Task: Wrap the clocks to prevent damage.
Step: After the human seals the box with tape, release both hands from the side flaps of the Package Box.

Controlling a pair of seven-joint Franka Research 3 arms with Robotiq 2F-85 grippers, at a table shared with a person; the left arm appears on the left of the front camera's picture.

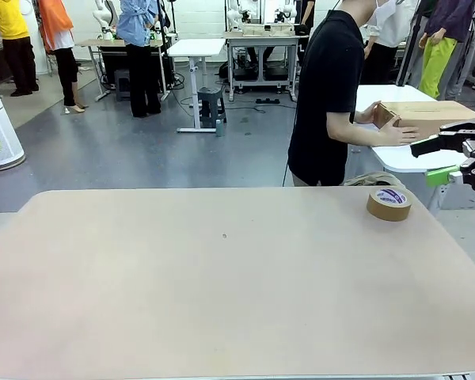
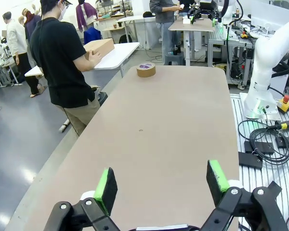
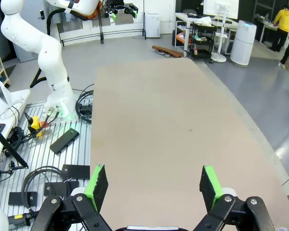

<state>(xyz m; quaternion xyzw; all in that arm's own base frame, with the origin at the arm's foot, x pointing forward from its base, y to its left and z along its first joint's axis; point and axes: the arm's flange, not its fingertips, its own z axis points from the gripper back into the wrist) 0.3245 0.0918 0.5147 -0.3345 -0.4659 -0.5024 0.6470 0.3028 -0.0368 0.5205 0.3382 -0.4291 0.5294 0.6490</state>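
No clock is on the table [image 1: 222, 317]. The only item resting there is a roll of brown tape [image 1: 389, 203] near the far right corner. The person [image 1: 328, 95] stands at the far side, turned away, with both hands on a cardboard box [image 1: 427, 116] on a neighbouring white table [image 1: 404, 158]; the clocks may be inside it, though nothing confirms that.

The left gripper [image 2: 160, 185] hangs over the near end of the table with jaws spread wide and nothing between them. The right gripper [image 3: 151, 185] is likewise wide open and empty above bare tabletop.

Risks from here: the box, when brought across, could knock the tape roll off the edge, since the roll sits close to that corner. The right arm (its gripper reaches in at the right edge of the front view) sits near the person's hands, so a sudden reach could strike them.

No wrapping material is identifiable, and the box contents are hidden.
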